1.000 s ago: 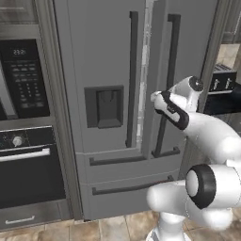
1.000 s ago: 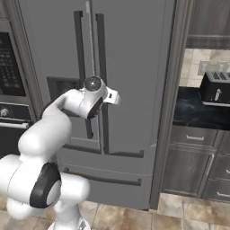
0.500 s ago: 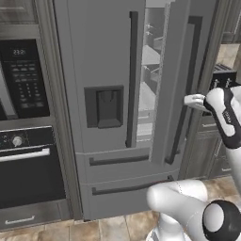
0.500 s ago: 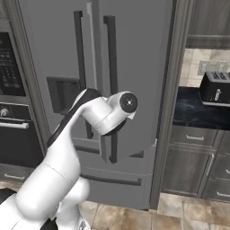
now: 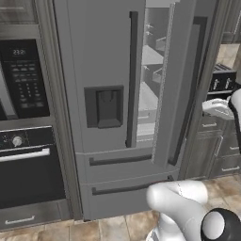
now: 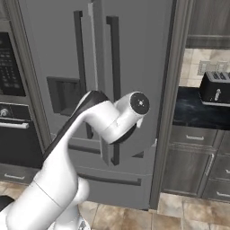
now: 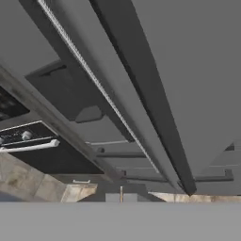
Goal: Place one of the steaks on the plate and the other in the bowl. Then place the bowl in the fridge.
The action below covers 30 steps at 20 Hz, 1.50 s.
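So the fridge (image 5: pixel 113 94) is getting opened: its right door (image 5: pixel 181 89) stands partly ajar, shelves showing in the gap. Gripper's fully closed with nothing visibly in it (handle (image 7: pixel 141 89) runs right past the hand camera). Next I'd swing that door wider, then fetch the bowl.

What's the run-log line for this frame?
tall grey stainless-steel fridge: right door ajar, shelves visible | gripper: shut, holds nothing | steaks, bowl: unplaced
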Available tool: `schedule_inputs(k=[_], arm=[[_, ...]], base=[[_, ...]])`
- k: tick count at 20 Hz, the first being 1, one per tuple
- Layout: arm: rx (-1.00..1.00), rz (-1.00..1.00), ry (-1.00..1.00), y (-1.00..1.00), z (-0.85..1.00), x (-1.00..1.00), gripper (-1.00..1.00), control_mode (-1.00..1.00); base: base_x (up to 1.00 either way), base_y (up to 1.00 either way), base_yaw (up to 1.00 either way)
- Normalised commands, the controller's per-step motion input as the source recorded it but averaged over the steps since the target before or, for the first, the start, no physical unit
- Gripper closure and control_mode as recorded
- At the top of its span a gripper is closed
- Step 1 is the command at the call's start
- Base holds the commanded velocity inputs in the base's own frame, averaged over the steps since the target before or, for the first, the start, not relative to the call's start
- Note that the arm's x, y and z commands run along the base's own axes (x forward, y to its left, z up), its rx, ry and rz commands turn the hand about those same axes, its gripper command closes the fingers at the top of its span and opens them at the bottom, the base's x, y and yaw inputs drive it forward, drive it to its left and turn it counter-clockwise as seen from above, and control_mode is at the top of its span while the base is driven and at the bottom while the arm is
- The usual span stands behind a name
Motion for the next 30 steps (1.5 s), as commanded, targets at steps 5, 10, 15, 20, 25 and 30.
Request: schedule_inputs(k=[5, 10, 15, 20, 25, 30], arm=[[-0.38, -0.05, 0.12, 1.00, 0.10, -0.05, -1.00, -1.00], [-0.59, -0.02, 0.21, 0.99, -0.09, 0.09, -1.00, -1.00], [-0.75, 0.11, 0.42, 1.00, -0.29, 0.49, -1.00, -1.00], [-0.47, 0.14, 0.30, 0.27, -0.24, 0.72, -1.00, -1.00], [-0.17, 0.18, 0.06, -0.04, -0.48, 0.83, -1.00, -1.00], [-0.02, 0.38, 0.01, -0.08, -0.10, 0.83, -1.00, -1.00]], base=[[0.00, 0.00, 0.00], [0.00, 0.00, 0.00], [0.00, 0.00, 0.00], [0.00, 0.00, 0.00], [0.00, 0.00, 0.00], [0.00, 0.00, 0.00]])
